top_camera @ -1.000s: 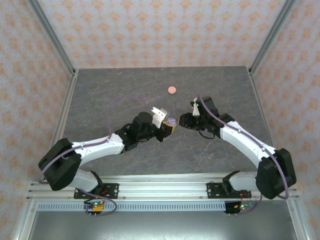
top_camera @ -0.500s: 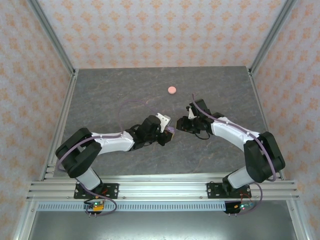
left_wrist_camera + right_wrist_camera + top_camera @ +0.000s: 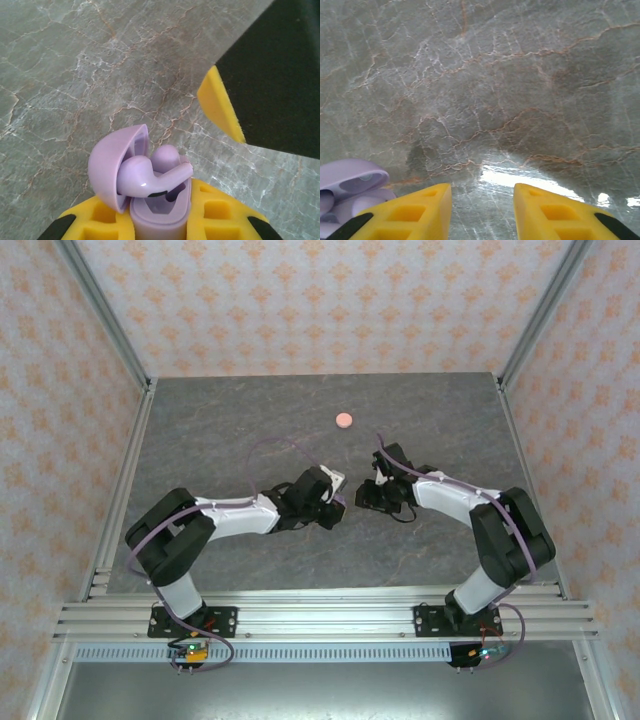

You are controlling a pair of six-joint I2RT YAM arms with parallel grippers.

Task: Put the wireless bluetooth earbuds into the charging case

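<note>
A lilac earbud [image 3: 145,180] lies unseated across the open lilac charging case [image 3: 107,170], low centre of frame, clamped in the left gripper [image 3: 159,222]; seating seems underway, and the empty, parted right gripper [image 3: 482,205] likely must press it home.

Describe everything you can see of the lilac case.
The case is glossy lilac plastic, rounded, with its hinged lid standing open. The left hand clamps its base between yellow fingers. One lilac bud lies crosswise over the opening, not seated; a second rounded lilac shape sits behind it.
</note>
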